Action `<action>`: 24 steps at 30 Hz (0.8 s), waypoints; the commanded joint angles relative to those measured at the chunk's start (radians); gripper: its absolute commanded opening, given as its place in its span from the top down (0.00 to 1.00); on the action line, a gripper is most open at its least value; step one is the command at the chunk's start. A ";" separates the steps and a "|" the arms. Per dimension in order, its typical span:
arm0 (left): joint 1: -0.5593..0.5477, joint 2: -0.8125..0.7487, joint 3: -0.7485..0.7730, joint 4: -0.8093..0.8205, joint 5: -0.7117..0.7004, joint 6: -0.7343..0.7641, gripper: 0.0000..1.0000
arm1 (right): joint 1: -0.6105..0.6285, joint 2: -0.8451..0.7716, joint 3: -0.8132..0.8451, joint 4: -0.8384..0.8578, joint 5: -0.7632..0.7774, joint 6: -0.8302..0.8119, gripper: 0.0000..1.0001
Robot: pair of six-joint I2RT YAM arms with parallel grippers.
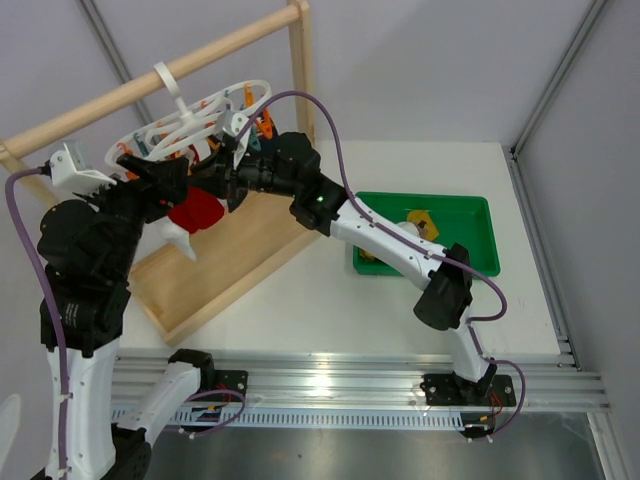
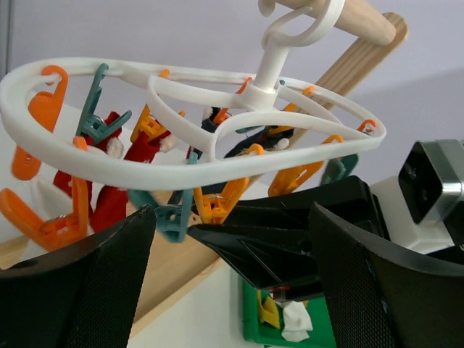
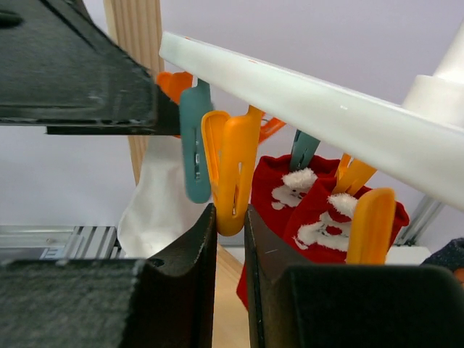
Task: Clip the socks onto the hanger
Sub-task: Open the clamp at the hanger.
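**Two arms meeting under the hanger.** The hanger (image 1: 185, 125) hangs by its hook from the rod of the wooden rack (image 1: 230, 40).

- **Claws.** The right claw (image 3: 228, 217) is narrow, its two fingers closed on the lower tip of an orange peg (image 3: 228, 163) on the hanger's rim. The left claw (image 2: 232, 217) is wide and holds nothing. Its fingers are spread just below the hanger, one on each side of the right claw's black body.
- **Socks.** One white sock (image 3: 156, 210) hangs below the hanger, just behind the pinched peg; the peg that bears it is hidden. Red socks (image 3: 319, 210) hang beside it. A yellow sock (image 1: 420, 218) and a second white sock (image 2: 296, 319) lie in the green tray (image 1: 480, 215), well to the right of the hanger, not yet clipped.

**Likely hazards.**

1. Only the tip of the orange peg sits between the fingers, so a small sideways pull could let it slip free and snap back.
2. The hanger turns freely on its hook. A push from either arm could swing it, drag the peg out of line and shake the white sock.
3. The two claws are crowded close under the hanger, so a careless retreat of the left one could strike the right claw or catch the rim.
4. If the white sock is bitten only at its edge, such a jolt could drop it onto the rack's base.
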 commanded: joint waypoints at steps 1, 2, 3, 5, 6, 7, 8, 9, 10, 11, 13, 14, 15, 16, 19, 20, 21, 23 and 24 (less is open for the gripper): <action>-0.002 -0.017 0.034 -0.014 0.046 -0.059 0.12 | 0.009 -0.029 0.040 0.002 0.021 -0.025 1.00; -0.004 -0.020 0.031 -0.012 0.046 -0.059 0.12 | 0.009 -0.029 0.040 0.004 0.027 -0.025 1.00; -0.002 -0.020 0.034 -0.011 0.043 -0.058 0.12 | 0.009 -0.030 0.040 0.005 0.028 -0.023 1.00; -0.004 -0.012 0.042 -0.023 0.026 -0.050 0.13 | 0.012 -0.030 0.040 0.008 0.033 -0.022 1.00; -0.004 -0.007 0.046 -0.029 0.018 -0.047 0.13 | 0.013 -0.030 0.040 0.008 0.035 -0.022 1.00; -0.002 -0.004 0.049 -0.035 0.013 -0.042 0.14 | 0.015 -0.032 0.040 0.008 0.036 -0.023 1.00; -0.004 0.005 0.048 -0.034 0.006 -0.041 0.16 | 0.020 -0.035 0.037 0.005 0.039 -0.026 1.00; -0.004 0.011 0.051 -0.035 0.004 -0.039 0.17 | 0.020 -0.037 0.034 0.004 0.047 -0.029 1.00; -0.002 0.017 0.054 -0.037 0.001 -0.036 0.21 | 0.021 -0.040 0.029 0.004 0.050 -0.036 1.00; -0.004 0.022 0.057 -0.041 -0.003 -0.033 0.23 | 0.023 -0.041 0.026 0.007 0.053 -0.039 1.00; -0.004 0.042 0.063 -0.043 -0.010 -0.025 0.27 | 0.024 -0.046 0.017 0.008 0.061 -0.043 1.00; -0.004 0.046 0.066 -0.042 -0.011 -0.025 0.28 | 0.026 -0.047 0.015 0.005 0.061 -0.043 1.00; -0.004 0.054 0.074 -0.038 -0.014 -0.022 0.31 | 0.026 -0.047 0.017 0.004 0.065 -0.045 1.00; -0.004 0.055 0.075 -0.034 -0.016 -0.019 0.33 | 0.027 -0.049 0.017 0.002 0.068 -0.048 1.00; -0.004 0.066 0.085 -0.029 -0.019 -0.015 0.35 | 0.029 -0.052 0.012 -0.001 0.078 -0.052 1.00; -0.004 0.069 0.091 -0.026 -0.022 -0.013 0.36 | 0.029 -0.053 0.014 -0.001 0.081 -0.052 1.00; -0.004 0.072 0.089 -0.023 -0.025 -0.010 0.37 | 0.030 -0.055 0.011 -0.001 0.082 -0.054 1.00; -0.004 0.089 0.103 -0.031 -0.033 -0.001 0.38 | 0.032 -0.057 0.005 0.001 0.087 -0.056 1.00; -0.004 0.095 0.103 -0.034 -0.034 -0.001 0.38 | 0.033 -0.060 0.001 0.002 0.088 -0.057 1.00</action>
